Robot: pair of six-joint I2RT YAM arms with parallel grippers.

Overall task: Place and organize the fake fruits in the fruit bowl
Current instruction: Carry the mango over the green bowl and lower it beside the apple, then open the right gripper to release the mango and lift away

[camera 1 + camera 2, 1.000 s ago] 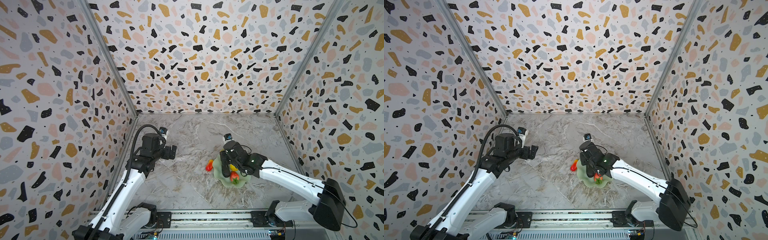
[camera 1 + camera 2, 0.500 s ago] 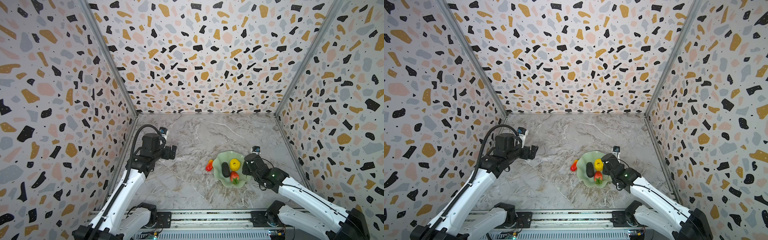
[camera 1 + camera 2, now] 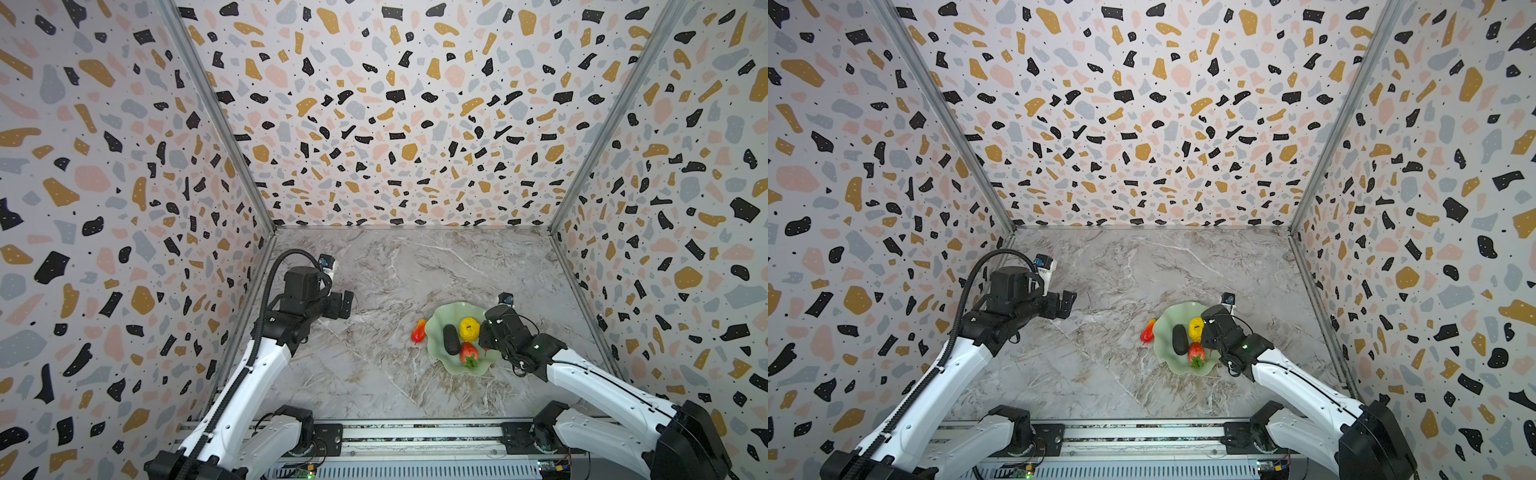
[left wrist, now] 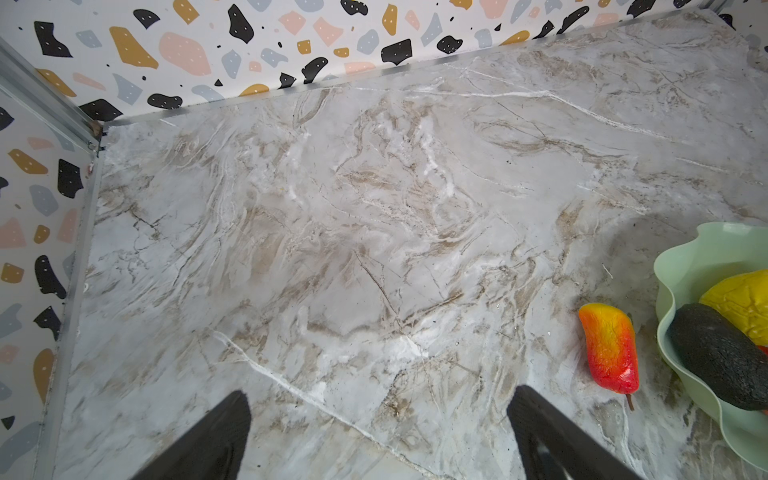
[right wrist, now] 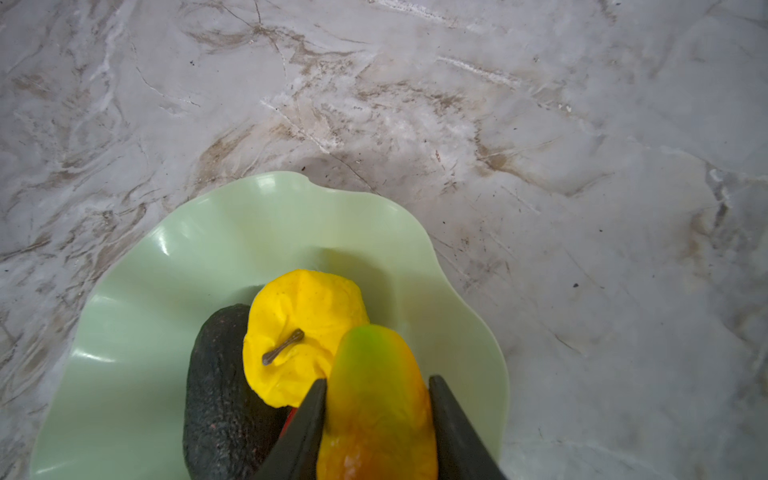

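While the right gripper (image 5: 377, 380) is hovering over the 3 o'clock side of the fruit bowl (image 3: 451, 316) in both top views, its jaws are pinching narrowly across one elongated fruit (image 5: 376, 357). In the right wrist view this fruit is showing green at its free tip and orange nearer the jaws. It is hanging above the bowl's floor, just beside the yellow round fruit (image 3: 469, 329); whether the two are touching I cannot tell.

Inside the bowl the yellow one is sitting near 1 o'clock, the dark oval fruit (image 3: 451, 339) toward 9 o'clock and the strawberry (image 3: 468, 352) near 5 o'clock. The other elongated fruit (image 3: 418, 331) is lying on the counter (image 3: 374, 374) just outside the rim at 9 o'clock, so one piece is waiting to be collected. The left gripper (image 4: 379, 392) is hanging well apart toward 10 o'clock, its jaws spread wide and empty.

These fruits are looking like light, hollow imitations with smooth, probably slippery skin. Gripping across the thick middle of an elongated piece, as the right jaws are doing, is likely the safest hold, since the tapered ends could be squirting out. The bowl is appearing thin and light, so a fruit lowered carelessly may be nudging it or setting the yellow one rolling.
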